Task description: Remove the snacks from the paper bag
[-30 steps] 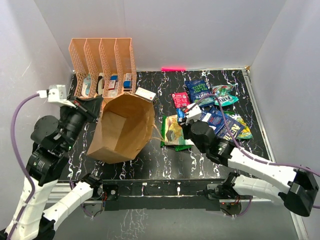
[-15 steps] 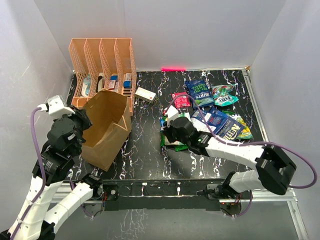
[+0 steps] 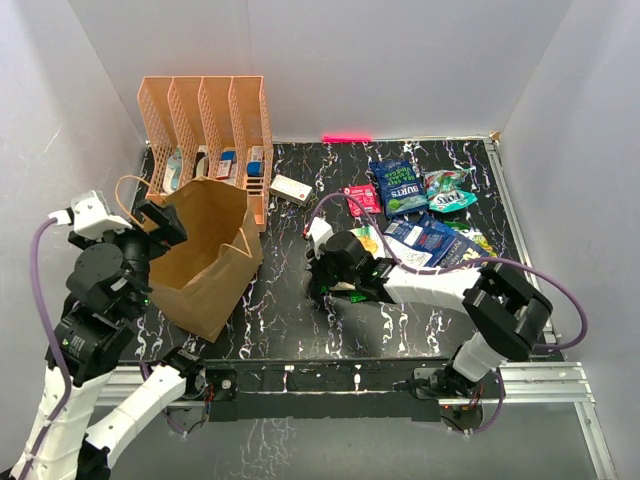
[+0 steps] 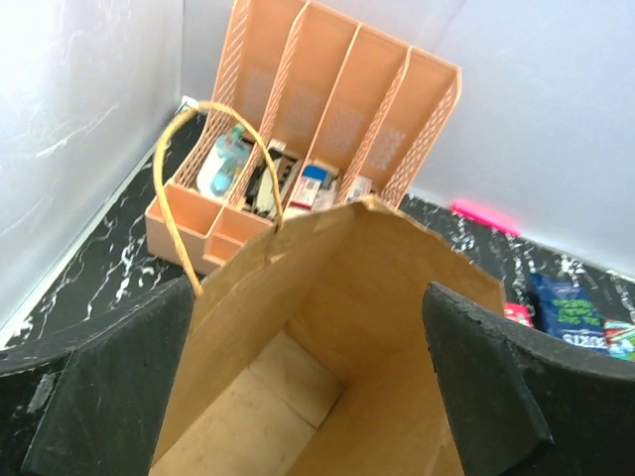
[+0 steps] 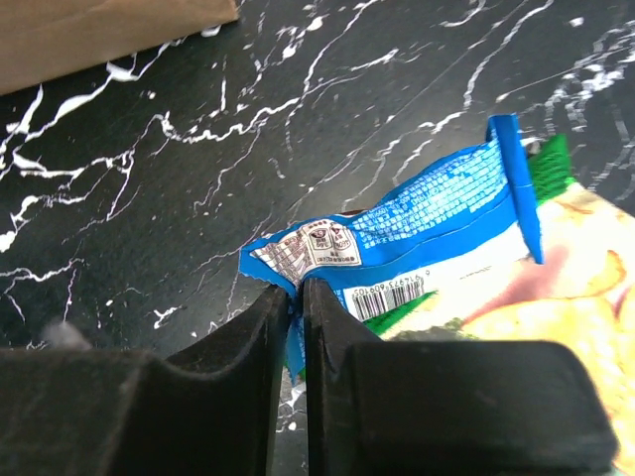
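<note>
The brown paper bag [image 3: 205,262] stands at the left with its mouth up; in the left wrist view the paper bag [image 4: 377,288] shows only a bare floor inside. My left gripper [image 3: 160,222] [image 4: 308,293] hangs open over its mouth, fingers wide on either side. Snacks lie at the right: a dark blue bag [image 3: 398,186], a teal bag [image 3: 447,190], a pink-red packet [image 3: 362,199] and more blue bags [image 3: 430,243]. My right gripper [image 3: 322,272] [image 5: 298,288] is low on the table, shut on the end of a small blue-and-white packet [image 5: 427,218].
An orange mesh rack [image 3: 205,120] holding small boxes stands right behind the bag. A small white box [image 3: 291,188] lies beside it. White walls close in the left, back and right. The bag's twisted handle [image 4: 169,169] loops up near my left finger.
The bag has shifted left and swung from tipped over to standing. My left gripper has opened and let go of it. My right arm has swept left with the blue-and-white packet.
</note>
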`<state>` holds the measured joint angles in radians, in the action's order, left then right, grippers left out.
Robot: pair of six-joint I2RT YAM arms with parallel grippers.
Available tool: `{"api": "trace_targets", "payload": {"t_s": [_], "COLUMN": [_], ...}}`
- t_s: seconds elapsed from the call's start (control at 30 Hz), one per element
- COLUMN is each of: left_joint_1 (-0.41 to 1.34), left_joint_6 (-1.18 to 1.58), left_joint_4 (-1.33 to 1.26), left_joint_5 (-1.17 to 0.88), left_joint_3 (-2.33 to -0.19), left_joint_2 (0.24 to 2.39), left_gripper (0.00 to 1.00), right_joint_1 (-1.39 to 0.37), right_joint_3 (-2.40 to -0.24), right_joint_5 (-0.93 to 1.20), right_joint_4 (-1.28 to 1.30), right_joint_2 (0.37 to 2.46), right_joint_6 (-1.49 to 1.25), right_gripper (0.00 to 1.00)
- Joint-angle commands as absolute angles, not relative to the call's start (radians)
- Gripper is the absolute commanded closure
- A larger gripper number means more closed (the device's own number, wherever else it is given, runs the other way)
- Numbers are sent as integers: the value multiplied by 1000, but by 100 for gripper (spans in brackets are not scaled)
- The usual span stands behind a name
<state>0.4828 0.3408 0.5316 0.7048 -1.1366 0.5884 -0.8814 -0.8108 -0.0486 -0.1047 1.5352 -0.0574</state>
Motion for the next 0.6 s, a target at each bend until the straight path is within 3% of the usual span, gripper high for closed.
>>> {"api": "trace_targets", "payload": {"t_s": [0.0,0.1,0.23,0.4,0.47,0.57], "left_joint_1": [486,486,486,497,525,595], "left_joint_6": [273,231,167,113,77,8], "left_joint_4": [490,465,428,402,408,435], "left_joint_5": [621,550,419,323,294,281], "left_joint_3": [-1241,-1297,-1370,-1422,-1445,-1512], "left_joint_2": [612,626,653,682,703,742], "left_gripper": [2,2,2,2,2,2], "right_joint_1": [-879,-876,-876,-868,-867,-868], "right_joint_3": [-848,-839,-799,-817,-865,-921], "right_joint_5": [47,73,79,-15,-79,-208], "right_joint_4": [-181,-171,-176,-109,-33,50], "right_joint_2": [1581,1578,1491,1320,1251,1117], "right_joint_6": [-57,-92,-131,-172,-191,-260], "right_gripper": [83,74,45,19,2,1]}}
